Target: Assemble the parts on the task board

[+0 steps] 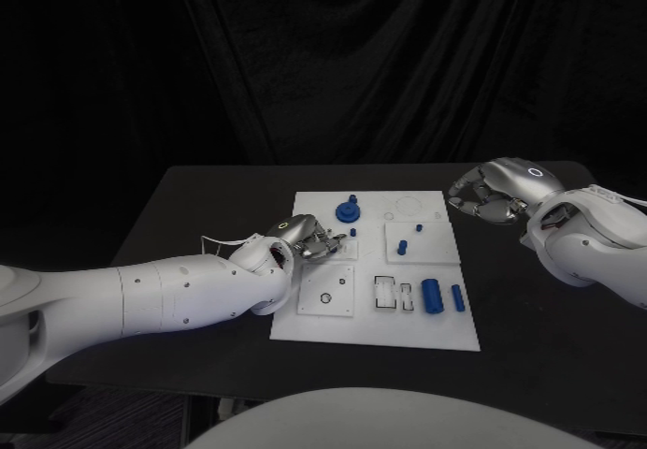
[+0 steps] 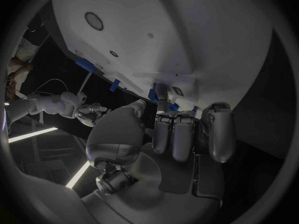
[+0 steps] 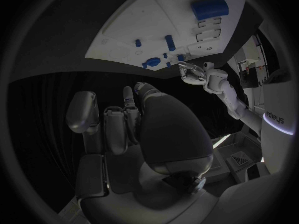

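The left hand (image 1: 313, 236) sits over the left edge of the white board (image 1: 445, 332), and I cannot tell if its curled fingers hold a small part. The right hand (image 1: 488, 196) waits off the far right corner with its fingers curled in on nothing. Blue parts lie on the board: a round knob (image 1: 348, 211) at the far side, a small peg (image 1: 402, 248) in the middle, and a fat cylinder (image 1: 432, 296) near the right. I think the left hand should go down slowly and straight, keeping clear of the knob.
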Robot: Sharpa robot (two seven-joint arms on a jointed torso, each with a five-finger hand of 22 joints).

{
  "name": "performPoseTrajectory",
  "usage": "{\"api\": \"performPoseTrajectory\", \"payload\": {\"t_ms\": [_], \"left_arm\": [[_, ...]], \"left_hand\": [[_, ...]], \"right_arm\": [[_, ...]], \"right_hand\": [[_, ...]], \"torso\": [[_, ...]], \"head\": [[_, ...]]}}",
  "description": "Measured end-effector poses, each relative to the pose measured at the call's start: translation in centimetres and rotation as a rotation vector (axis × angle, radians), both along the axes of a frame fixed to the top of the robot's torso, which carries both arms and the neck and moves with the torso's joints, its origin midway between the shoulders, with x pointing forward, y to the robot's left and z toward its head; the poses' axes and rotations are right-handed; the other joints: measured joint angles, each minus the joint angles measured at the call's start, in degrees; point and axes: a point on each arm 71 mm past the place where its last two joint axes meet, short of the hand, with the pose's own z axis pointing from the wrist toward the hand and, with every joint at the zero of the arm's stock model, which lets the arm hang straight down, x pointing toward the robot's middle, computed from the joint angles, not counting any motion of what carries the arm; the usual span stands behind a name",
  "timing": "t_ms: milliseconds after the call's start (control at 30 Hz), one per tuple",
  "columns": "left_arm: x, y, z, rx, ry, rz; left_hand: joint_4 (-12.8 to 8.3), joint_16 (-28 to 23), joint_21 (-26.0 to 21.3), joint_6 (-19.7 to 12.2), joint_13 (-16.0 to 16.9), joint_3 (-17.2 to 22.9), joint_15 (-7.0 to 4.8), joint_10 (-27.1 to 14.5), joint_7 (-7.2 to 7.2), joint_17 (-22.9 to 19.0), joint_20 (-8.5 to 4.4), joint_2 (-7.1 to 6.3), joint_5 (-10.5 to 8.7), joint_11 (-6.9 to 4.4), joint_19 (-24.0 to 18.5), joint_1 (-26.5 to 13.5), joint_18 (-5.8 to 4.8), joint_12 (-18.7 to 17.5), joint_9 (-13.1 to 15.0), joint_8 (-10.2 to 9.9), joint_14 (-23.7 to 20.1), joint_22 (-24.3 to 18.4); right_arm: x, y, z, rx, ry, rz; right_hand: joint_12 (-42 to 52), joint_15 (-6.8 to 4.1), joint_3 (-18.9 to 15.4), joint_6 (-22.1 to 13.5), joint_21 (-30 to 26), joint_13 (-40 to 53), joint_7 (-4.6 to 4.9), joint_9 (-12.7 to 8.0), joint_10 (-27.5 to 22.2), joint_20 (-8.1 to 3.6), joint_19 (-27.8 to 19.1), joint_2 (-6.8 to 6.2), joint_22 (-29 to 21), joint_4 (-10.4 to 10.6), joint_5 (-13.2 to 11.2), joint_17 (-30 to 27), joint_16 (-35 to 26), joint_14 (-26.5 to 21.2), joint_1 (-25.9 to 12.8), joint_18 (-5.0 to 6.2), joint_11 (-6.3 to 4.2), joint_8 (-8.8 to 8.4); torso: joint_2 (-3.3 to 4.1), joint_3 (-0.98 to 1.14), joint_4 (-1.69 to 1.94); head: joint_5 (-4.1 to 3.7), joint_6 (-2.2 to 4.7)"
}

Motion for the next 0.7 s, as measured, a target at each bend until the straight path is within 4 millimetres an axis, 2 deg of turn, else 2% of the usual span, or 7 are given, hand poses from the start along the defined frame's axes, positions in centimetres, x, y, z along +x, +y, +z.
{"api": "performPoseTrajectory", "payload": {"t_ms": [100, 200, 333, 367, 467, 700], "left_arm": [[0.01, 0.03, -0.02, 0.001, 0.000, 0.000], [0.02, 0.08, -0.03, 0.002, 0.001, 0.001], [0.04, 0.12, -0.04, 0.004, 0.003, 0.001], [0.05, 0.13, -0.04, 0.004, 0.003, 0.001], [0.06, 0.15, -0.04, 0.005, 0.003, 0.001], [0.10, 0.15, -0.05, 0.004, 0.000, -0.010]], "left_hand": [[-0.06, 0.00, 0.00, 0.00, 0.00, -0.22, 0.00, 0.00, 0.00, 0.00, 0.00, 0.15, -0.03, 0.00, 0.00, -0.15, 0.00, 0.00, 0.00, 0.00, 0.00, 0.00], [-0.01, 0.00, 0.00, 0.09, 0.00, -1.42, 0.00, 0.00, -0.09, 0.00, 0.00, 0.96, -0.53, 0.00, 0.00, -1.35, 0.00, 0.00, 0.00, 0.00, 0.00, 0.00], [0.01, 0.00, -0.25, 0.31, 0.00, -3.19, 0.00, 0.00, 0.10, 0.00, 0.00, 2.78, -0.52, 0.00, 0.00, -3.38, 0.01, 0.00, 0.00, 0.00, 0.00, 0.00], [-0.02, 0.00, -0.25, 0.31, 0.00, -3.87, 0.00, 0.00, 0.10, 0.00, 0.00, 3.42, 0.57, 0.00, 0.00, -4.01, 0.01, 0.00, 0.00, 0.00, 0.00, 0.00], [-0.07, 0.00, -0.25, 0.40, 0.00, -4.83, 0.00, 0.00, 0.01, 0.00, 0.00, 4.06, 2.72, 0.00, 0.00, -4.64, 0.00, 0.00, 0.00, 0.01, 0.00, 0.00], [-0.22, 0.00, -0.60, -1.30, 0.00, -5.91, 0.00, 0.00, 0.43, 0.00, 0.00, 6.42, 8.15, 0.00, 0.00, -2.07, 0.00, 0.00, 2.65, 0.66, 0.00, 0.00]], "right_arm": [[-0.01, -0.03, -0.01, 0.000, 0.000, -0.001], [-0.01, -0.04, -0.02, 0.000, 0.000, -0.001], [-0.02, -0.07, -0.02, 0.000, 0.001, -0.001], [-0.02, -0.07, -0.02, 0.000, 0.001, -0.001], [-0.02, -0.07, -0.03, 0.000, 0.001, -0.001], [-0.02, -0.07, -0.03, 0.000, 0.001, -0.001]], "right_hand": [[0.00, 0.00, 0.00, 0.00, 0.00, 0.00, 0.00, 0.00, 0.00, 0.00, 0.00, 0.00, 0.00, 0.00, 0.00, 0.00, 0.00, 0.00, 0.00, 0.00, 0.00, 0.00], [0.00, 0.00, 0.00, 0.00, 0.00, 0.00, 0.00, 0.01, 0.00, 0.00, 0.00, 0.00, 0.00, 0.00, 0.00, 0.00, 0.00, 0.00, 0.00, 0.00, 0.00, 0.00], [0.00, 0.00, 0.16, 0.00, 0.00, 0.00, 0.00, 0.01, 0.00, 0.00, 0.00, 0.00, 0.00, 0.16, 0.00, 0.00, 0.00, 0.00, 0.00, 0.00, 0.00, 0.00], [0.00, 0.00, 0.16, 0.00, 0.00, 0.00, 0.00, 0.01, 0.00, 0.00, 0.00, 0.00, 0.00, 0.16, 0.00, 0.00, 0.00, 0.00, 0.00, 0.00, 0.00, 0.00], [0.00, 0.00, 0.16, 0.00, 0.00, 0.00, 0.00, 0.01, 0.00, 0.00, 0.00, 0.00, 0.00, 0.16, 0.00, 0.00, 0.00, 0.00, 0.00, 0.00, 0.00, 0.00], [0.00, 0.00, 0.16, 0.16, 0.00, 0.00, 0.16, 0.01, 0.00, 0.00, 0.00, 0.00, -0.01, 0.16, 0.00, 0.00, 0.00, 0.00, 0.00, 0.00, 0.00, 0.00]], "torso": [[-0.01, -0.01, -0.01], [-0.02, -0.01, -0.02], [-0.02, -0.02, -0.02], [-0.02, -0.02, -0.03], [0.00, -0.02, -0.04], [0.04, -0.02, -0.04]], "head": [[0.01, 0.00], [0.05, 0.00], [0.10, 0.00], [0.10, 0.00], [0.10, 0.00], [0.10, 0.00]]}}
